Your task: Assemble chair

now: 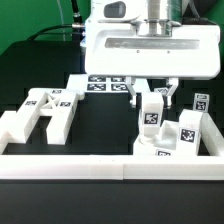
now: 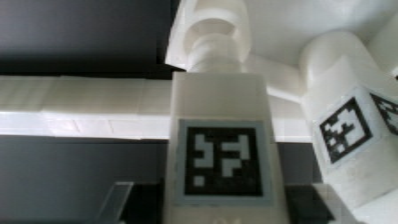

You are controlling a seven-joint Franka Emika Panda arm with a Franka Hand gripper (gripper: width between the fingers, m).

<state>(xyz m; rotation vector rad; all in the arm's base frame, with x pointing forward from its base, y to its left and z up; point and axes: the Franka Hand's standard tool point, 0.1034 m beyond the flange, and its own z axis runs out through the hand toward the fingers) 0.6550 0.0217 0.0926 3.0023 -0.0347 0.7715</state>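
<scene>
A narrow white chair post (image 1: 150, 117) with a square tag stands upright in my gripper (image 1: 152, 98), which is shut on its upper part. In the wrist view the post (image 2: 222, 120) runs between the two dark fingers (image 2: 128, 200), and its rounded far end (image 2: 212, 40) points down toward the table. Its lower end is at a cluster of tagged white chair pieces (image 1: 180, 135) on the exterior view's right; whether it touches them I cannot tell. One of these pieces (image 2: 350, 110) lies close beside the post. A larger H-shaped chair piece (image 1: 45, 110) lies on the exterior view's left.
The marker board (image 1: 108, 85) lies behind the gripper. A long white border rail (image 1: 90, 166) runs along the front, and side rails close in the black mat. A white rail (image 2: 80, 105) crosses the wrist view behind the post.
</scene>
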